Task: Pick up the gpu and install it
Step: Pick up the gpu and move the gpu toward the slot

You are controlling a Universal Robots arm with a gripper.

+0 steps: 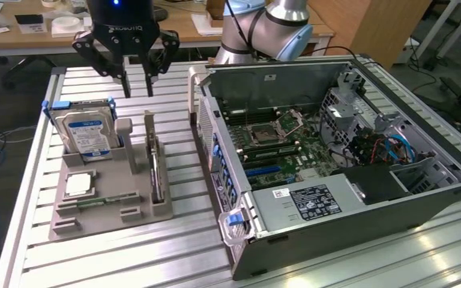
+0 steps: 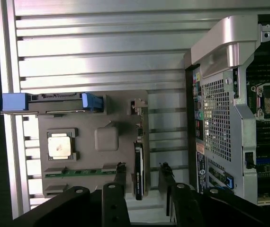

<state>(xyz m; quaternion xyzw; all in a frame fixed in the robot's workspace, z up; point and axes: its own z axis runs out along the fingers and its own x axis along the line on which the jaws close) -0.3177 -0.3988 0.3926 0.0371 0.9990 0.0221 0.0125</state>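
At the exterior view's left, our black end effector (image 1: 138, 90) hangs empty, fingers (image 1: 150, 84) spread, over the grey plastic tray (image 1: 102, 216). We find the thin dark gpu card (image 1: 156, 174) standing on edge in its slot below, long axis running between the fingers, beside the open computer case (image 1: 359, 210).

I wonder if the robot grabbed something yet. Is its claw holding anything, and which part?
Nothing is held. The gripper hangs open in the air above the gpu, which stands on its edge in the grey tray, untouched.
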